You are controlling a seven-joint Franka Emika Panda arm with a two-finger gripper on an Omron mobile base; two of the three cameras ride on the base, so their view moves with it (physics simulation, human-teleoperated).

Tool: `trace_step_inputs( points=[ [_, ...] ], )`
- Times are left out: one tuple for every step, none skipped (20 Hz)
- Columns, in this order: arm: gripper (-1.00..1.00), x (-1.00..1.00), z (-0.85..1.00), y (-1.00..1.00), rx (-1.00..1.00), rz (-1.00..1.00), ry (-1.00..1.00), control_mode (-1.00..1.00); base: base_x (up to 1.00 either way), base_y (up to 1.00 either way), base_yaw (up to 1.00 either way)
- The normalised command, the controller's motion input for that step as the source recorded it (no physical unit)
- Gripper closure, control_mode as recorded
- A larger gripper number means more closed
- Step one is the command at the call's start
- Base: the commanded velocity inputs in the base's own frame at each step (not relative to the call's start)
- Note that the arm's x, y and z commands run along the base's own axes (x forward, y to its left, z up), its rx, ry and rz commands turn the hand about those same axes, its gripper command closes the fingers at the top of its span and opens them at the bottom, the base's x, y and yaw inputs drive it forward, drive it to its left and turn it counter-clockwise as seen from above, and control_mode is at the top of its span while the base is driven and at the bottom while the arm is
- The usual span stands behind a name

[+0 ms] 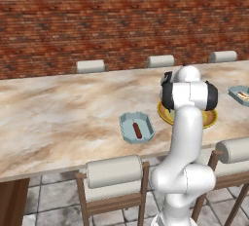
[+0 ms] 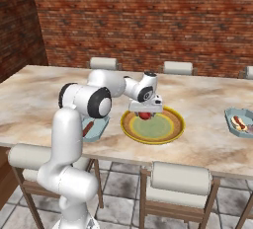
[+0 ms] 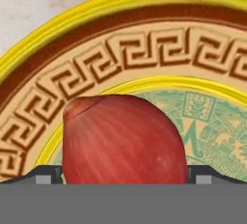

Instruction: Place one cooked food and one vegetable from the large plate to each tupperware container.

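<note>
The large plate with its yellow rim lies on the marble counter, and in the left base view my arm covers much of the large plate. A red onion rests on its far-left part. My gripper is lowered over the onion, open, with a finger tip on each side of it. The hand view shows the onion close up between the fingertips of the gripper. One tupperware container left of the plate holds a sausage. The other container at the right holds a hot dog.
Stools with padded backs stand along the counter's near edge, and more along the far side. A brick wall closes the back. Bare marble stretches to the left of the trays.
</note>
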Motion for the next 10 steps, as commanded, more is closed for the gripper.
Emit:
trace_step_inputs(
  points=[
    [-1.0,0.0,-0.01,0.14,0.0,0.02,-0.01,-1.0,0.0,0.0,0.0],
    [-1.0,0.0,-0.06,0.18,0.0,0.01,0.0,-1.0,0.0,0.0,0.0],
    [-1.0,0.0,-0.13,0.25,0.0,0.01,0.0,-1.0,0.0,0.0,0.0],
    [-1.0,0.0,-0.2,0.32,0.0,0.01,0.0,-1.0,0.0,0.0,0.0],
    [-1.0,0.0,-0.18,0.3,0.0,0.01,0.0,-1.0,0.0,0.0,0.0],
    [-1.0,0.0,-0.19,0.34,0.0,0.0,0.0,-1.0,0.0,0.0,0.0],
    [-1.0,0.0,-0.13,0.29,0.0,0.02,0.0,-1.0,0.0,0.0,0.0],
    [-1.0,0.0,-0.1,0.29,0.0,0.03,0.0,-1.0,0.0,0.0,0.0],
    [-1.0,0.0,-0.1,0.33,0.0,0.03,0.0,-1.0,0.0,0.0,0.0],
    [-1.0,0.0,-0.07,0.33,0.0,0.04,0.0,-1.0,0.0,0.0,0.0]
  ],
)
